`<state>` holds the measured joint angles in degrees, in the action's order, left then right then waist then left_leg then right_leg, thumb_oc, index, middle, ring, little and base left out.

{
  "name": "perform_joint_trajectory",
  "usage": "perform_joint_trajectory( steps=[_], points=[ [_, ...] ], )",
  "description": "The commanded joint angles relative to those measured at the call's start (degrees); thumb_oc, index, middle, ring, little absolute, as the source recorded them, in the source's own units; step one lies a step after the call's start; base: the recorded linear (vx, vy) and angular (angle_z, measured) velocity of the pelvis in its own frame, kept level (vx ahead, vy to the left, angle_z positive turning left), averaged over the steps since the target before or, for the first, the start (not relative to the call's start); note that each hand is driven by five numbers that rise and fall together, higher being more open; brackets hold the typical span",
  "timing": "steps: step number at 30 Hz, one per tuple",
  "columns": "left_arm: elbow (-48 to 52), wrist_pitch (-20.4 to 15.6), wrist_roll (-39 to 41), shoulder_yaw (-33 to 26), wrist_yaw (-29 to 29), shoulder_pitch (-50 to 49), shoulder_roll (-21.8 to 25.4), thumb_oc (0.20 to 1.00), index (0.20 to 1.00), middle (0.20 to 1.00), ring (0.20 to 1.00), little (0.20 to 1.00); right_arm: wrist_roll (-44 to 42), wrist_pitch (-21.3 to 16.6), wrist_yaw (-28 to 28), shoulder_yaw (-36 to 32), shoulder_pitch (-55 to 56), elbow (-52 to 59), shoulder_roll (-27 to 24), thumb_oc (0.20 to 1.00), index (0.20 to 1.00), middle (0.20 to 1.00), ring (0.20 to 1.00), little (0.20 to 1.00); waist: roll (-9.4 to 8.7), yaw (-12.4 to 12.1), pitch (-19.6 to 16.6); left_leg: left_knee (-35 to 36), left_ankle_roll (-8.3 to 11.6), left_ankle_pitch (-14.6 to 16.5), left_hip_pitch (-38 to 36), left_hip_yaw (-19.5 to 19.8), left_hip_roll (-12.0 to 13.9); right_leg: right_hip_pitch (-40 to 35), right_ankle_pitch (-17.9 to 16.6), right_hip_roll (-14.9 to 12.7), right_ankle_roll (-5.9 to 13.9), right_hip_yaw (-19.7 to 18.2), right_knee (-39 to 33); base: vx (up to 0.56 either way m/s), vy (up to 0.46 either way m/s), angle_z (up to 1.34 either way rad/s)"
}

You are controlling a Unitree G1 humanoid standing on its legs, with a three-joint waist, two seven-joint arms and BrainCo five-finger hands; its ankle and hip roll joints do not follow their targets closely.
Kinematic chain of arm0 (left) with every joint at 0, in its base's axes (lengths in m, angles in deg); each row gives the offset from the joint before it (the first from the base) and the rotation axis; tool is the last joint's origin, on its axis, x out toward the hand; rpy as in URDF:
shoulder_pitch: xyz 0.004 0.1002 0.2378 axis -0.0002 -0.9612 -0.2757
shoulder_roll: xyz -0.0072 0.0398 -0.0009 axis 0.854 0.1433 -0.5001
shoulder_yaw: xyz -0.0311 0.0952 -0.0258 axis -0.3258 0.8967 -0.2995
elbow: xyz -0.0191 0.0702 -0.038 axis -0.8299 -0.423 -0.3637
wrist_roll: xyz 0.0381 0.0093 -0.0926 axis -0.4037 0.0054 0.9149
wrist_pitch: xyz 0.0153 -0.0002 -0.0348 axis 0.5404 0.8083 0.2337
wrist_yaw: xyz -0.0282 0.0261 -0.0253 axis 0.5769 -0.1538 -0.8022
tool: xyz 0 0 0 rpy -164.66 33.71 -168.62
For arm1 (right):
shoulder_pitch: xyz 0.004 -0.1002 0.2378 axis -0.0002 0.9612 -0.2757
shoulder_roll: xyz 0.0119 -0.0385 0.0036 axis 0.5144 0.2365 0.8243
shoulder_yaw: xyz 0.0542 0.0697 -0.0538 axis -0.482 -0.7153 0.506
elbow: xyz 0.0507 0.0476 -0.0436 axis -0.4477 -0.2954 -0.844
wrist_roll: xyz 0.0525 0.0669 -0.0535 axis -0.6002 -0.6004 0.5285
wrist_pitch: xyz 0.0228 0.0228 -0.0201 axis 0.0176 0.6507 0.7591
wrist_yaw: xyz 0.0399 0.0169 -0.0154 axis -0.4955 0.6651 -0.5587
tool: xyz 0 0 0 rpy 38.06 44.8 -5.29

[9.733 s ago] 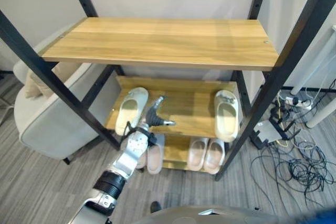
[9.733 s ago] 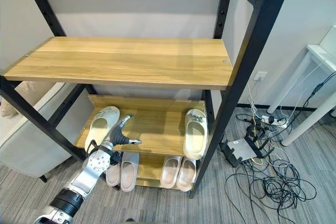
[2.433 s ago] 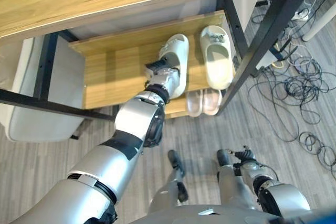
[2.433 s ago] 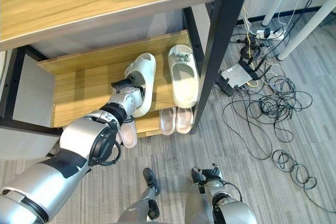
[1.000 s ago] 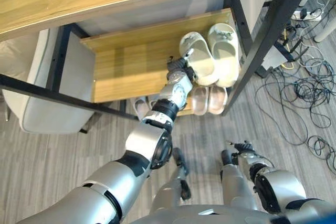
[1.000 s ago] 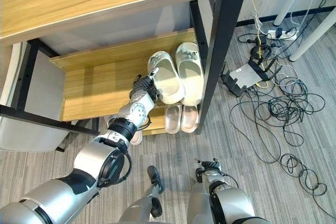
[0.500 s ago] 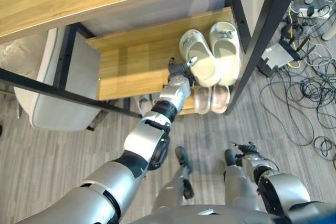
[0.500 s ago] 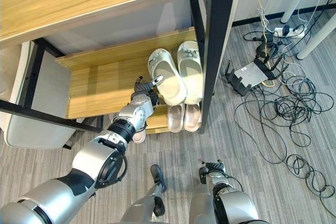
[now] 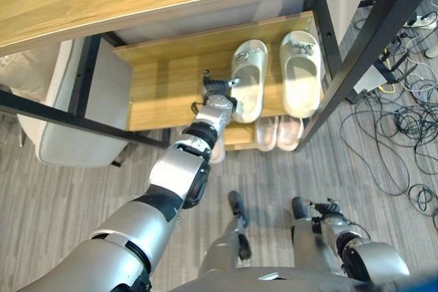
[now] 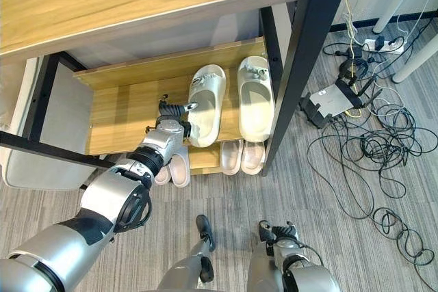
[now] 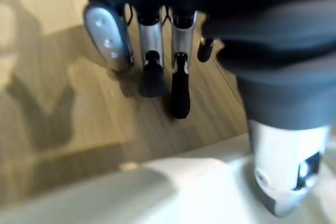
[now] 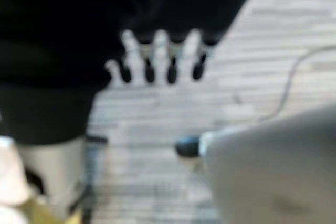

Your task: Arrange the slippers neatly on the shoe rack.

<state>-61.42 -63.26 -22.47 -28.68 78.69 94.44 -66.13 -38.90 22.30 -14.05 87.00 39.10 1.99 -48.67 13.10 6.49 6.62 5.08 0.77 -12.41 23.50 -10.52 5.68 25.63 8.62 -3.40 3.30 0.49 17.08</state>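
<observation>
On the middle shelf (image 9: 164,94) of a black-framed shoe rack (image 10: 311,46), two cream slippers lie near each other toward the right end: the left slipper (image 9: 248,80) slightly angled, the right slipper (image 9: 300,73) beside the upright. The robot's left hand (image 9: 217,104), fingers straight and relaxed, rests on the shelf just beside the left slipper's heel (its thumb reaching toward the slipper's edge). The right hand (image 12: 157,59) hangs over grey floor, fingers loosely extended. Two pink pairs (image 10: 241,156) occupy the bottom shelf.
</observation>
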Motion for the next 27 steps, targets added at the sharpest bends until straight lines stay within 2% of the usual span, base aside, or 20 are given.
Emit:
perform_joint_trajectory(
  steps=[1, 6, 10, 15, 23, 27],
  points=[
    [-4.2, 2.4, 0.0, -4.0, -1.7, 4.4, 0.5, 1.000, 1.000, 1.000, 1.000, 1.000, 1.4, -0.7, -0.5, -2.5, -2.4, -0.4, 2.7, 1.000, 1.000, 1.000, 1.000, 1.000, -3.21, 0.0, 4.6, -0.1, -1.08, 5.3, -7.2, -3.2, -2.6, -7.7, -11.8, -2.3, 2.03, -3.3, -18.9, 0.01, 0.011, 0.10],
    [5.0, 5.1, 3.5, -6.7, -4.7, 1.1, -2.9, 1.000, 1.000, 1.000, 1.000, 1.000, 1.2, -0.9, -0.2, -2.6, -1.6, 0.3, 2.8, 1.000, 1.000, 1.000, 1.000, 1.000, -3.04, -0.4, 4.5, -0.1, -1.34, 5.2, -7.4, -3.0, -2.8, -7.8, -11.6, -2.4, 2.13, -3.3, -18.3, 0.00, 0.007, 0.02],
    [11.9, 7.9, 12.9, -10.1, -6.3, -0.6, -6.8, 1.000, 1.000, 1.000, 1.000, 1.000, 1.0, -0.4, 0.1, -2.5, -2.1, 0.7, 3.1, 1.000, 1.000, 1.000, 1.000, 1.000, -2.72, -0.4, 4.9, -0.1, -1.55, 5.4, -7.9, -3.0, -3.2, -7.7, -11.3, -2.4, 2.30, -3.4, -17.6, 0.00, 0.009, 0.00],
    [19.6, 10.1, 21.9, -8.2, -6.5, -1.2, -8.7, 1.000, 1.000, 1.000, 1.000, 1.000, 0.8, 0.7, 0.6, -2.3, -2.4, 1.4, 2.9, 1.000, 1.000, 1.000, 1.000, 1.000, -2.18, -0.5, 5.2, -0.1, -1.64, 5.6, -8.3, -3.4, -3.3, -7.4, -11.0, -2.4, 2.30, -3.6, -16.9, 0.00, 0.000, 0.00],
    [22.2, 7.5, 25.5, -6.0, -5.8, -2.5, -10.3, 1.000, 1.000, 1.000, 1.000, 1.000, 0.4, 1.9, 0.8, -2.4, -3.8, 0.5, 2.4, 1.000, 1.000, 1.000, 1.000, 1.000, -1.56, -0.5, 5.4, -0.1, -1.60, 5.9, -9.2, -4.0, -3.2, -7.0, -10.7, -2.4, 2.19, -4.2, -15.9, 0.00, 0.000, 0.00],
    [20.5, 4.2, 25.3, -6.9, -3.9, -2.4, -10.4, 1.000, 1.000, 1.000, 1.000, 1.000, 0.5, 2.3, 0.9, -2.0, -4.1, -0.2, 2.5, 1.000, 1.000, 1.000, 1.000, 1.000, -1.41, -0.4, 5.1, -0.1, -1.56, 6.0, -9.8, -4.3, -3.1, -7.3, -10.8, -2.4, 2.13, -4.3, -15.8, 0.00, 0.000, 0.00]
  ],
)
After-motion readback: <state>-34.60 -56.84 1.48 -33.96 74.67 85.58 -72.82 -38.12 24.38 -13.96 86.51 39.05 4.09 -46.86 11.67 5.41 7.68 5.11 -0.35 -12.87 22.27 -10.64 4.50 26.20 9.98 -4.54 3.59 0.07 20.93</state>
